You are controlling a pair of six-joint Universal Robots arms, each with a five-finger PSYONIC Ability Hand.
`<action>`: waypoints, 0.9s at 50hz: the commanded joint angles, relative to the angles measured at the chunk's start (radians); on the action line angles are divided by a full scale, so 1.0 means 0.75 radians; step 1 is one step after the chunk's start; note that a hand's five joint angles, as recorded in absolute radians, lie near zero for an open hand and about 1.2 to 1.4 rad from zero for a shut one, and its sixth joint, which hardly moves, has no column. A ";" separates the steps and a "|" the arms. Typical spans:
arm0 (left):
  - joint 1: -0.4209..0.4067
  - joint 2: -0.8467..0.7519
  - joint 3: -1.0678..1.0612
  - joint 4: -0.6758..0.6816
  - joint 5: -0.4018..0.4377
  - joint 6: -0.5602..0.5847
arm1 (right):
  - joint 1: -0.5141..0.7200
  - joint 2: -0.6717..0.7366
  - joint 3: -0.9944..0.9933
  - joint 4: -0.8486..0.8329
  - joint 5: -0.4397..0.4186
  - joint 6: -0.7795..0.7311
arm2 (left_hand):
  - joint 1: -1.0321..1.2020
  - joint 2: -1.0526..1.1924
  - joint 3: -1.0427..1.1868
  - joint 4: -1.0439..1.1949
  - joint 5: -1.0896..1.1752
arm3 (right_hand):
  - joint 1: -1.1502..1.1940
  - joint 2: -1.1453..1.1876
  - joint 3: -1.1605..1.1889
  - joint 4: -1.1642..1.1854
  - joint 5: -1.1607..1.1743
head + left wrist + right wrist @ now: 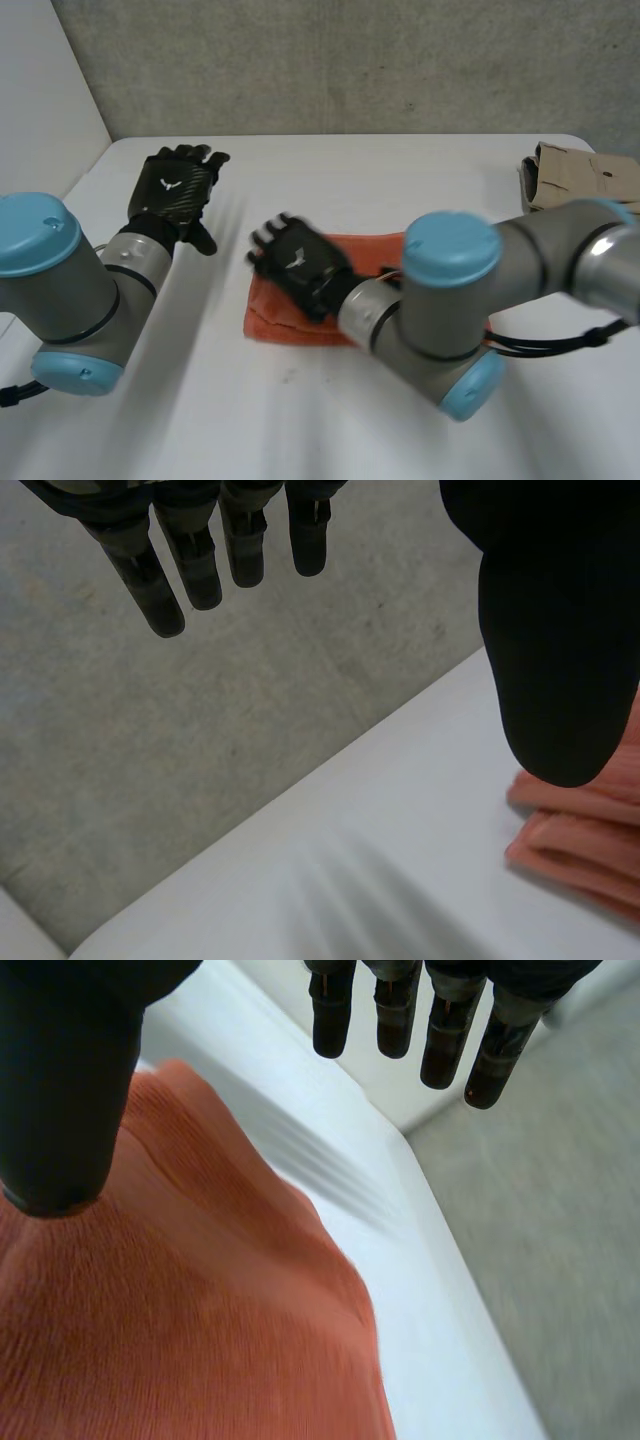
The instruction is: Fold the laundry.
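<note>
Orange towel looks soft and floppy; my right hand is spread open over one end, I'd pinch a corner.

A folded cloth lies mid-counter, the right hand over its nine-o'clock end. The left hand is at ten o'clock, a cardboard box at two.

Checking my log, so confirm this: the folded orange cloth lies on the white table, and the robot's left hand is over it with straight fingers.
Not quite: the right hand is over the folded orange cloth with straight fingers, as the head view shows; the left hand is apart from it. The cloth does lie on the white table.
</note>
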 commanded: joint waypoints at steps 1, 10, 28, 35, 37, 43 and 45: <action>-0.117 -0.001 0.044 0.000 0.009 -0.008 | -0.300 -0.227 0.155 0.186 0.058 0.484 | -0.022 -0.041 -0.050 -0.038 -0.061 | -0.038 -0.059 -0.054 -0.082 -0.085; -0.255 -0.117 0.127 -0.072 0.011 0.002 | -0.472 -0.289 0.431 0.198 0.083 0.532 | -0.021 -0.040 -0.049 -0.037 -0.060 | -0.038 -0.059 -0.054 -0.082 -0.085; -0.349 -0.320 0.238 -0.372 -0.138 0.211 | -0.617 -0.289 0.624 0.030 0.261 0.148 | -0.005 -0.024 -0.033 -0.021 -0.044 | 1.591 1.570 1.575 1.547 1.544; -0.363 -0.099 0.160 -0.374 -0.160 0.146 | -0.585 -0.320 0.524 0.045 0.304 -0.036 | -0.005 -0.024 -0.033 -0.021 -0.044 | 1.591 1.570 1.575 1.547 1.544; -0.365 -0.046 0.152 -0.374 -0.165 0.109 | -0.532 -0.340 0.462 0.049 0.302 -0.085 | -0.005 -0.024 -0.033 -0.021 -0.044 | 1.591 1.570 1.575 1.547 1.544; -0.337 0.163 0.101 -0.387 -0.173 -0.006 | -0.237 -0.326 0.284 0.028 0.297 -0.163 | -0.017 -0.036 -0.045 -0.033 -0.056 | 1.591 1.570 1.575 1.547 1.544; -0.308 0.197 0.085 -0.391 -0.177 -0.010 | -0.137 -0.291 0.217 0.026 0.273 -0.186 | -0.017 -0.036 -0.045 -0.033 -0.056 | 1.591 1.570 1.575 1.547 1.544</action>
